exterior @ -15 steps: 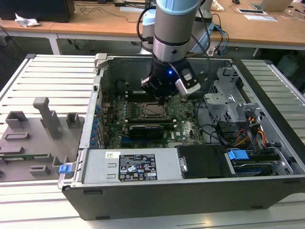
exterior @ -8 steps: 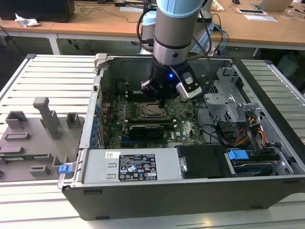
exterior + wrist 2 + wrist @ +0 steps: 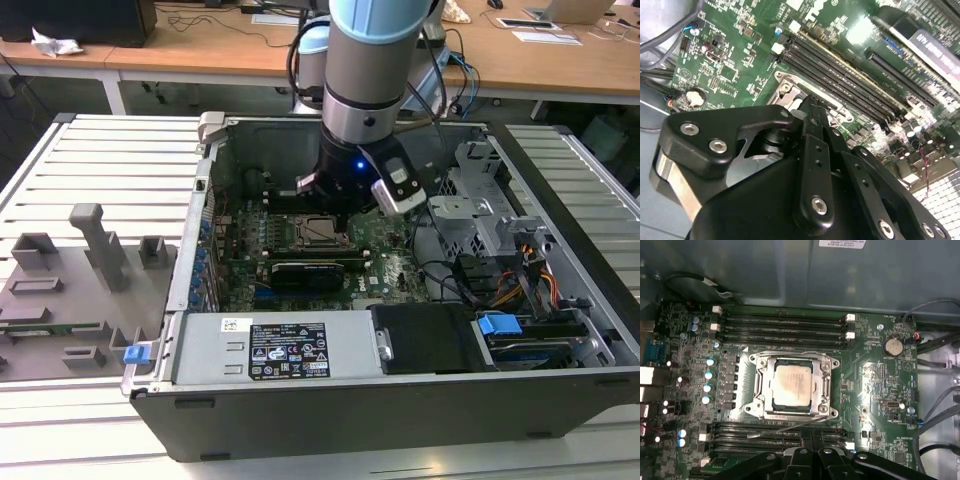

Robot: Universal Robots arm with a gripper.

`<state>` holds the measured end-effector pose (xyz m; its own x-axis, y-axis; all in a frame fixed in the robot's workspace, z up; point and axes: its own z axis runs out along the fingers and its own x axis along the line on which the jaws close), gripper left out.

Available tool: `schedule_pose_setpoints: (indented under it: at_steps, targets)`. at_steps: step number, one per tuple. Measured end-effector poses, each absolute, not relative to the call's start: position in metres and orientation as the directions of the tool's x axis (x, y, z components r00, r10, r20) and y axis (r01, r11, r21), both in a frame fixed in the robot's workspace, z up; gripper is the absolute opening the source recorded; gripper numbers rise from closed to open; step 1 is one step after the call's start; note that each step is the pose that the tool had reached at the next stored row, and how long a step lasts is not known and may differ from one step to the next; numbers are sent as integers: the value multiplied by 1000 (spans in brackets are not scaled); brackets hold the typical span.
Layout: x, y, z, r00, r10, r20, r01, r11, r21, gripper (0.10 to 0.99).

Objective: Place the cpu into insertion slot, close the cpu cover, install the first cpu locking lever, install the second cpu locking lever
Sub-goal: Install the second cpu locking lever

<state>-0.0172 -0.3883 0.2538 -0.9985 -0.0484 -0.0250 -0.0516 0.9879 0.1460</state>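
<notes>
The chip [image 3: 792, 386] sits in the socket [image 3: 793, 412] at the board's [image 3: 875, 380] centre, the metal cover [image 3: 761, 385] shut over it. The gripper [image 3: 811, 447] hovers at the socket's six o'clock, fingers pressed together, holding nothing. The thin wire levers look springy; best pushed near their ends

Exterior view overlooks the case; both wrist views face its green circuit board [image 3: 875, 375] closely.
</notes>
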Motion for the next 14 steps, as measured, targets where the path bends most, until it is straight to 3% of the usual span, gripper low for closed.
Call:
schedule_pose_setpoints:
  at_steps: [14]
  targets:
    - [-53,-390,233,-998,-51,-24,-55,987,152,110]
